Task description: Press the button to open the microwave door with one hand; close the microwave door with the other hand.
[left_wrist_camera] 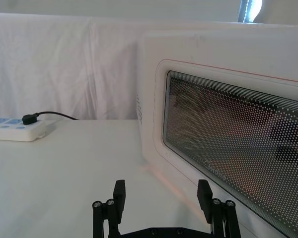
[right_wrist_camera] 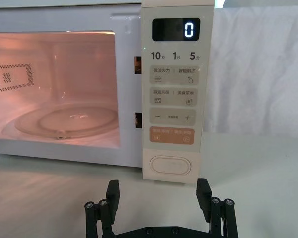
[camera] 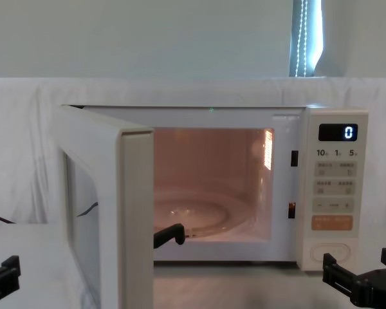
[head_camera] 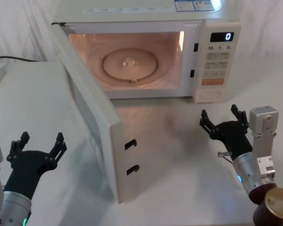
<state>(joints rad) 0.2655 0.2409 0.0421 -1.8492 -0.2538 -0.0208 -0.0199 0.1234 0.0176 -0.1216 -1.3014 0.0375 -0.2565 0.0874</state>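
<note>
Nearest me, my left gripper hangs above the near left part of the white-draped bench, its black prongs spread wide with nothing between them. From its wrist camera I see the fingertips pointing toward the outer face of the microwave door, apart from it.

My right gripper is over the near right part of the bench, in front of the keypad panel. Its prongs are also spread wide and hold nothing. From the right wrist camera the tips sit below and short of the button, not touching it.

The microwave door stands swung wide open on its left-hinged side, its free edge reaching toward me over the middle of the bench, with two dark latch hooks on that edge. From the chest camera the door's edge stands upright in front of the lit cavity.

Farther back, the microwave sits at the far middle of the bench. Its cavity glows warm and the glass turntable lies flat inside. The wide oval cream button is at the bottom of the keypad panel, under the orange key; the display reads 0.

At the far left edge of the bench lies a white power strip with a black plug in it.
</note>
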